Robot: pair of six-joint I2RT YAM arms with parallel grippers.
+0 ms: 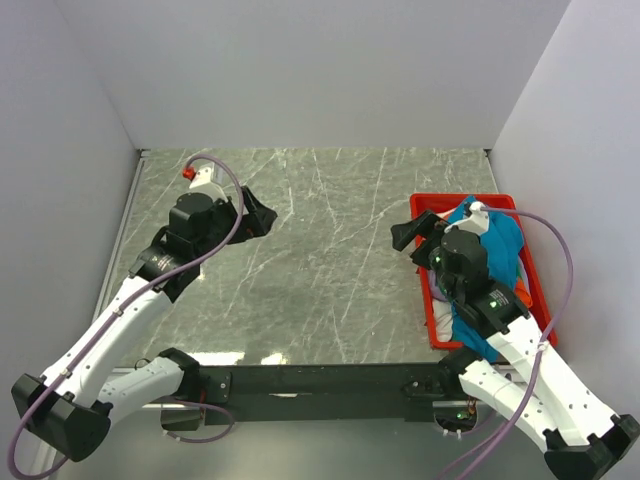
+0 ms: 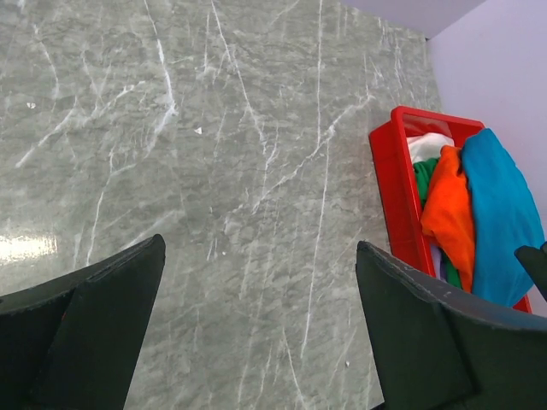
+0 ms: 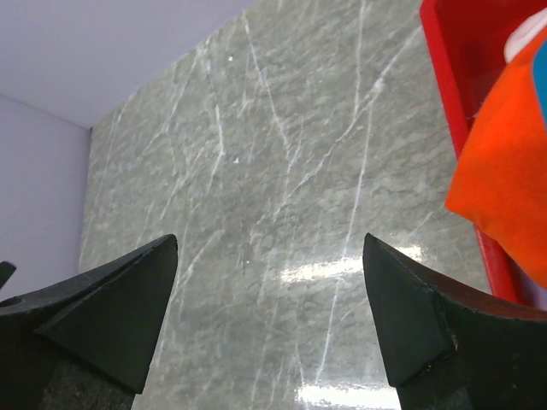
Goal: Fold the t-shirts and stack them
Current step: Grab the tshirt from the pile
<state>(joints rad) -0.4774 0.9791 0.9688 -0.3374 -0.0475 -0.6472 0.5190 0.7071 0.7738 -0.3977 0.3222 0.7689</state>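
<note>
The t-shirts lie heaped in a red bin (image 1: 424, 204) at the right of the table. The teal-blue one (image 1: 502, 243) lies on top; in the left wrist view it (image 2: 504, 213) covers an orange one (image 2: 447, 213), with green (image 2: 425, 178) and white (image 2: 427, 145) cloth beneath. The orange shirt also shows in the right wrist view (image 3: 506, 179). My right gripper (image 1: 412, 238) is open and empty, above the bin's left wall; its jaws stand wide over bare table (image 3: 269, 252). My left gripper (image 1: 262, 217) is open and empty over the table's left part (image 2: 259, 256).
The grey marble table (image 1: 320, 260) is closed in by white walls at the back and both sides. The red bin (image 2: 395, 188) sits against the right wall. A black bar with both arm bases runs along the near edge (image 1: 320, 380).
</note>
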